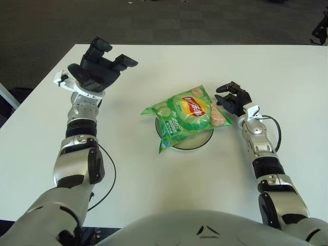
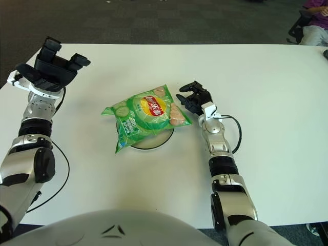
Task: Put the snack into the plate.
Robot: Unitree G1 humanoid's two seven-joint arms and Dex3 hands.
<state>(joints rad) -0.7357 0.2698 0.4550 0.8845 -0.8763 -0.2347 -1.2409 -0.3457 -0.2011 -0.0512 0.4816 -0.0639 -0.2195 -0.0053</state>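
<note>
most of the plate [image 1: 197,144] is hidden under the snack bag [image 1: 185,116]; only its near rim and a sliver by the bag's right corner show. small print on the bag is too small to read. right hand [image 1: 231,99] sits just beside the bag's right edge; can't tell if fingertips touch it. left hand [image 1: 97,69] is raised w/ palm side turned toward the camera, so its inner face shows. table [image 1: 154,174] near edge is covered by the robot's torso. in the right eye view a seated person [image 2: 315,23] is cut off by the top right corner, legs, purple top and part of a chair visible.
</note>
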